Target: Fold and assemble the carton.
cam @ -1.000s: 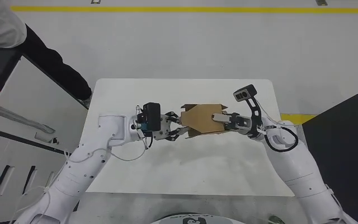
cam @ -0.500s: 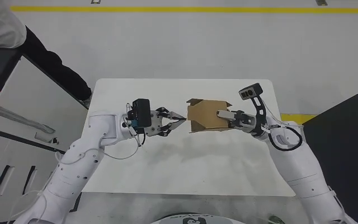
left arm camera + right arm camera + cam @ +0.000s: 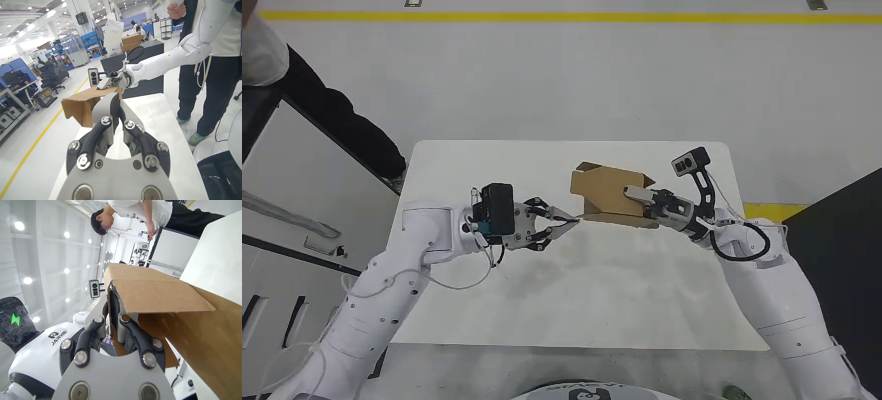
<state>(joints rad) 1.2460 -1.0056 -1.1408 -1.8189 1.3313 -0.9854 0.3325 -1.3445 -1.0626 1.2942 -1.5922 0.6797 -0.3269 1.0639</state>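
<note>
A brown cardboard carton (image 3: 607, 195), partly opened with loose flaps, is held tilted above the white table (image 3: 542, 290). My right gripper (image 3: 640, 195) is shut on one of its walls at the right end; the right wrist view shows the fingers (image 3: 113, 306) clamping the cardboard edge of the carton (image 3: 160, 294). My left gripper (image 3: 567, 220) is shut with nothing in it, its tips just short of the carton's near left corner. In the left wrist view its fingers (image 3: 116, 108) point at the carton (image 3: 81, 108), with the right gripper (image 3: 105, 86) on top of it.
The table runs to edges on all sides, with bare surface in front of both arms. A dark cabinet (image 3: 842, 260) stands off the right side and a grey bench (image 3: 302, 170) off the left.
The left gripper is now just clear of the carton's left end. The right gripper carried the carton to the right and tilted it up.
</note>
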